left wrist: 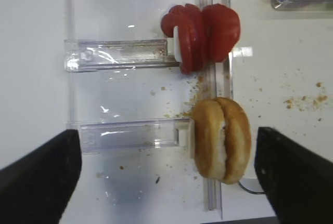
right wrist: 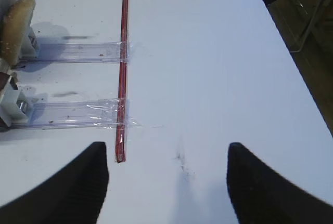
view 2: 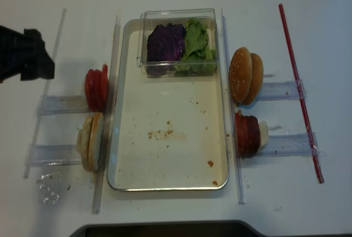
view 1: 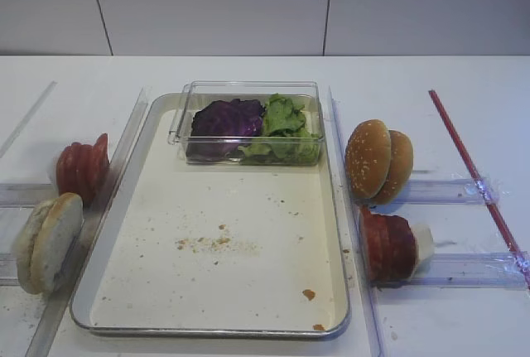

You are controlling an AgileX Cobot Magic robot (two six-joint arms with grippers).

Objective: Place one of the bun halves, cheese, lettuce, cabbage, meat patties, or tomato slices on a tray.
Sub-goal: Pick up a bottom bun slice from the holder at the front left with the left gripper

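In the exterior high view, a metal tray (view 1: 327, 208) is seen mid-table, its cream surface bare but for crumbs. A clear plastic box (view 1: 248, 90) sits at its far end, with purple cabbage (view 1: 225, 118) to the left of green lettuce (view 1: 286, 125). Tomato slices (view 1: 81, 166) and pale bun halves (view 1: 50, 241) stand on edge left of the tray; sesame bun tops (view 1: 377, 161) and meat patties (view 1: 389, 247) stand to its right.

In the right wrist view, the right gripper (right wrist: 167, 182) is shown spread wide over bare table, holding nothing (a red strip (right wrist: 123, 68) lies just beside its left finger).

In the left wrist view, the left gripper (left wrist: 169, 177) is seen wide open and empty, the bun halves (left wrist: 221, 140) standing between its fingers, untouched, the tomato slices (left wrist: 200, 37) beyond.

In the realsense overhead view, the left arm (view 2: 25, 54) is seen left of the tomato slices (view 2: 96, 88), apart from the tray (view 2: 124, 138).
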